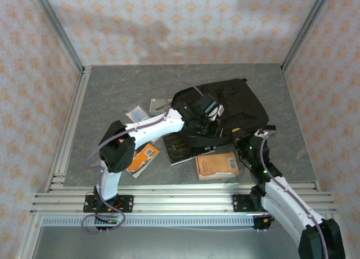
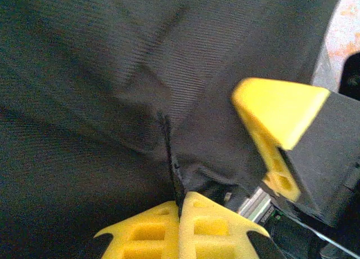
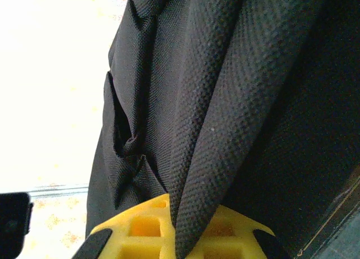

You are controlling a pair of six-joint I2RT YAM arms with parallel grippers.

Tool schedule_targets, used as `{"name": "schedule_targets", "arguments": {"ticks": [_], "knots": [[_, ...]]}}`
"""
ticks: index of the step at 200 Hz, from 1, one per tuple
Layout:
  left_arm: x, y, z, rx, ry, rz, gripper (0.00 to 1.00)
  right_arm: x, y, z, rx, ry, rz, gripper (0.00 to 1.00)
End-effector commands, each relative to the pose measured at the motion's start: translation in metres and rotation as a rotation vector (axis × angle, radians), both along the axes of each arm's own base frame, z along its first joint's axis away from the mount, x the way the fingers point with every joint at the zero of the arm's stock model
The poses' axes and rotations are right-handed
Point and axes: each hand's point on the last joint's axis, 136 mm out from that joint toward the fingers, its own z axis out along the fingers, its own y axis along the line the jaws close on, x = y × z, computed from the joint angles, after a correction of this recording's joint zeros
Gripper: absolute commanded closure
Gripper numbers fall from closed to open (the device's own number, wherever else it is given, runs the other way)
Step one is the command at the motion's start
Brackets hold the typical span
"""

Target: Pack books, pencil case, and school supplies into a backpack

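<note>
The black backpack (image 1: 233, 104) lies at the middle right of the table. My left gripper (image 1: 214, 119) reaches over its near side and is shut on a seam of the backpack fabric (image 2: 169, 129). My right gripper (image 1: 254, 137) is at the backpack's near right corner, shut on a fold of its black fabric (image 3: 225, 101). Three books lie in front: an orange-and-white one (image 1: 143, 157), a dark one (image 1: 179, 148) and a plain orange one (image 1: 216, 165). Of the school supplies, a clear packet (image 1: 136, 114) and a grey box (image 1: 159, 105) sit to the left of the backpack. The pencil case is out of view.
Aluminium rails (image 1: 169, 200) run along the near table edge and up the left side (image 1: 70, 129). Patterned walls enclose the table on three sides. A second yellow fingertip (image 2: 275, 110) stands close to my left gripper, at the right of the left wrist view.
</note>
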Motion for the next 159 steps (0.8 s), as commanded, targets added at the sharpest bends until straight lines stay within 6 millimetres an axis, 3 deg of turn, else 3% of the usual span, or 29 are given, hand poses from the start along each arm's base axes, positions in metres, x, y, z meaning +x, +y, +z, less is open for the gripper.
{"name": "schedule_targets", "arguments": {"ticks": [1, 15, 56, 86, 108, 111, 127, 159], "knots": [[0.021, 0.023, 0.009, 0.023, -0.041, 0.093, 1.0, 0.004, 0.003, 0.025, -0.004, -0.085, 0.019, 1.0], [0.023, 0.024, 0.011, 0.018, -0.044, 0.104, 0.94, 0.003, 0.004, 0.024, -0.008, -0.083, 0.025, 1.0], [0.026, 0.022, 0.014, 0.007, -0.038, 0.112, 0.93, 0.002, 0.006, 0.022, -0.021, -0.083, 0.04, 1.0], [0.026, 0.023, 0.024, -0.014, -0.058, 0.116, 1.0, 0.0, 0.009, 0.014, -0.07, -0.081, 0.067, 1.0], [0.024, 0.027, 0.019, 0.003, -0.062, 0.112, 1.0, -0.003, 0.009, 0.004, -0.151, -0.084, 0.079, 1.0], [0.023, 0.029, 0.031, -0.011, -0.079, 0.113, 1.0, -0.004, 0.01, 0.003, -0.163, -0.088, 0.082, 1.0], [0.022, 0.037, 0.031, 0.012, -0.084, 0.117, 1.0, -0.006, 0.007, -0.006, -0.203, -0.089, 0.061, 1.0], [0.019, 0.051, 0.036, 0.048, -0.115, 0.131, 0.8, -0.01, 0.011, -0.022, -0.283, -0.052, 0.072, 1.0]]}}
